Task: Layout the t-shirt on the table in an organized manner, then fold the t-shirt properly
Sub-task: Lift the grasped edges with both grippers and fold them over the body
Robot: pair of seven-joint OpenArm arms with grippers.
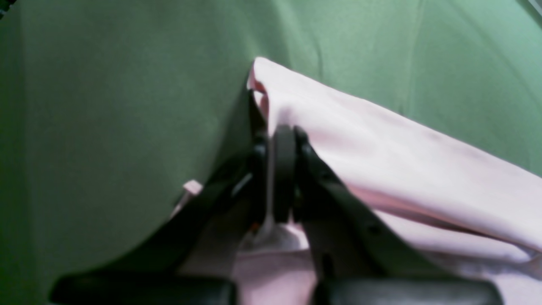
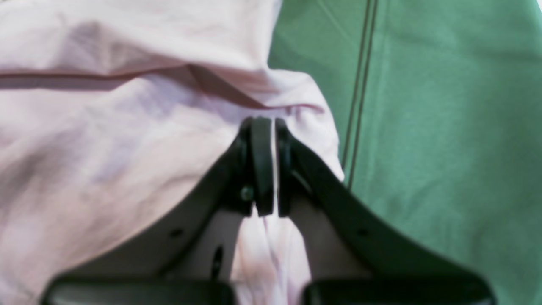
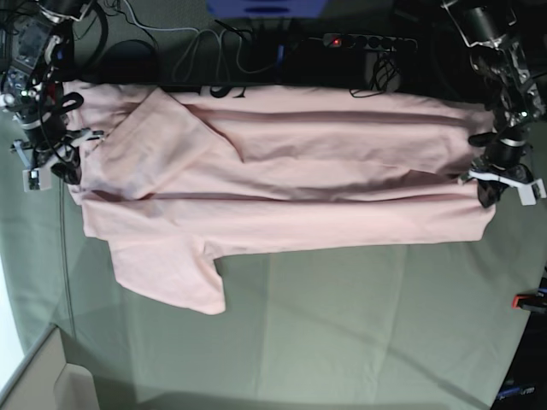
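Base view showed the t-shirt (image 3: 291, 179) spread lengthwise across the surface (image 3: 342, 325), already doubled once, with the left tool (image 3: 494, 184) and right tool (image 3: 60, 158) each clamped on opposite ends, further folds apparently remaining.

Clutter beyond the far edge and off to the sides

At twelve o'clock a black power strip (image 3: 369, 41) with a lit red switch lies among tangled black cables (image 3: 209, 47); a blue object (image 3: 265, 7) sits beside it, a red clamp (image 3: 527, 301) at three o'clock, a pale box corner (image 3: 38, 384) at seven.
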